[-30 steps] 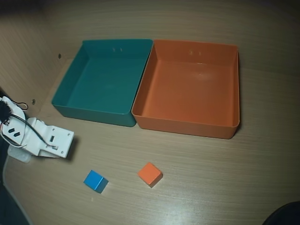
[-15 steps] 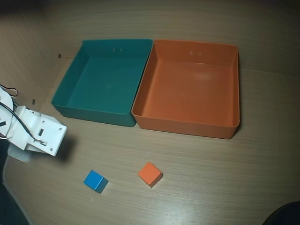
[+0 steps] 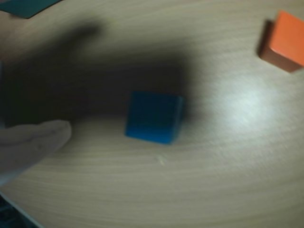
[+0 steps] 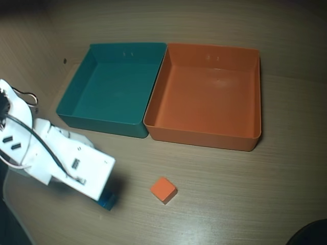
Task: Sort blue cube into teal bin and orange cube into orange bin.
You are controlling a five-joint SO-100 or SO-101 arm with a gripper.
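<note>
On the worktop [image 4: 230, 204], the blue cube [image 3: 154, 117] lay in the arm's shadow, the orange cube [image 4: 163, 190] nearby. The blurred wrist view showed only one of the fingers [image 3: 33, 142], so I cannot tell their spread.

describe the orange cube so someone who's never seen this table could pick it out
In the overhead view, find the two big trays side by side, the teal bin and the orange bin. On the bare wood in front of them lies the orange cube, small and solid. Its only near neighbour, the blue cube, sits mostly under the white arm.
</note>
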